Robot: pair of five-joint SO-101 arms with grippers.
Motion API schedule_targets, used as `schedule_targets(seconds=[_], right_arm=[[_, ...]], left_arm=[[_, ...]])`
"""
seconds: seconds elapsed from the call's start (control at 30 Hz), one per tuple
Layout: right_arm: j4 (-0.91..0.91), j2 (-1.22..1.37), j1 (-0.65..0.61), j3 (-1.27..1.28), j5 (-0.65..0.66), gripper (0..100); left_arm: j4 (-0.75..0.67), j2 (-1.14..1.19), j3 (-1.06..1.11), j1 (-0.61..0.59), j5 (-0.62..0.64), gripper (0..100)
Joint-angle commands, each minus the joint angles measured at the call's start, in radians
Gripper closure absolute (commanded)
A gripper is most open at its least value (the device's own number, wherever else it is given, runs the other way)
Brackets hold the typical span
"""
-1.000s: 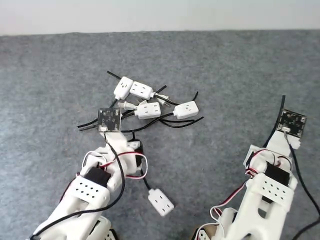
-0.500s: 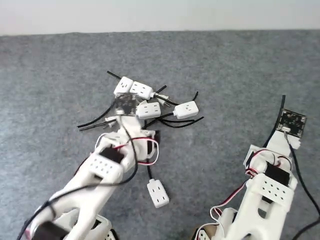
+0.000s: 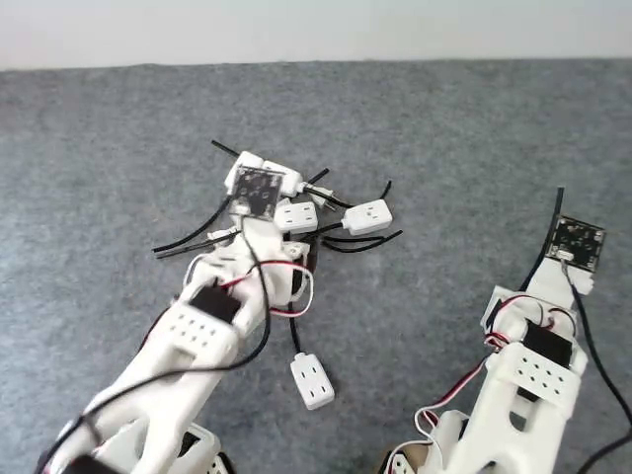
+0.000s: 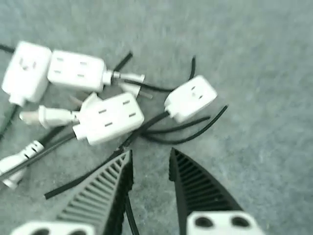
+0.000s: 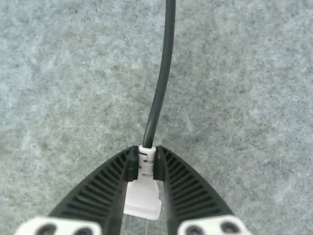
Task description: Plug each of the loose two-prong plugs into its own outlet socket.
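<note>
White two-prong plug (image 5: 142, 196) pinched at its collar in the right gripper (image 5: 145, 152), jaws clamped tight on it, black cord (image 5: 164, 73) running straight out over grey carpet (image 5: 254, 98). Right arm (image 3: 533, 365) folded low at lower right of the high view. Upper centre: outlet sockets (image 4: 110, 117) and loose plugs (image 4: 49, 116) in a tangle. Left arm (image 3: 197, 336) stretched up from lower left, left gripper (image 4: 150, 156) hovering just short of that tangle, jaws parted, gripping nothing. Lone socket (image 3: 312, 380) at lower centre, beside the left arm.
</note>
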Motion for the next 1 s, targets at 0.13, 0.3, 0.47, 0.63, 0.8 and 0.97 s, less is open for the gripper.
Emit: schedule_targets(seconds=[0.13, 0.3, 0.47, 0.63, 0.8, 0.97], right_arm=[[-0.019, -0.021, -0.008, -0.009, 0.012, 99.0], [-0.019, -0.019, -0.012, -0.009, 0.012, 99.0], [-0.019, -0.018, -0.012, -0.009, 0.012, 99.0], [-0.024, -0.018, -0.010, -0.005, 0.012, 99.0], [-0.024, -0.024, -0.012, 0.000, 0.012, 99.0], [-0.024, -0.024, -0.012, 0.000, 0.029, 99.0]], left_arm=[[0.195, -0.419, 0.120, 0.005, 0.074, 89], [0.338, -0.540, 0.196, 0.003, 0.258, 89], [0.247, -0.437, 0.222, 0.008, 0.278, 84], [0.147, -0.178, 0.147, 0.008, 0.279, 84], [0.092, 0.074, 0.022, 0.009, 0.279, 84], [0.064, 0.269, -0.079, 0.011, 0.279, 86]])
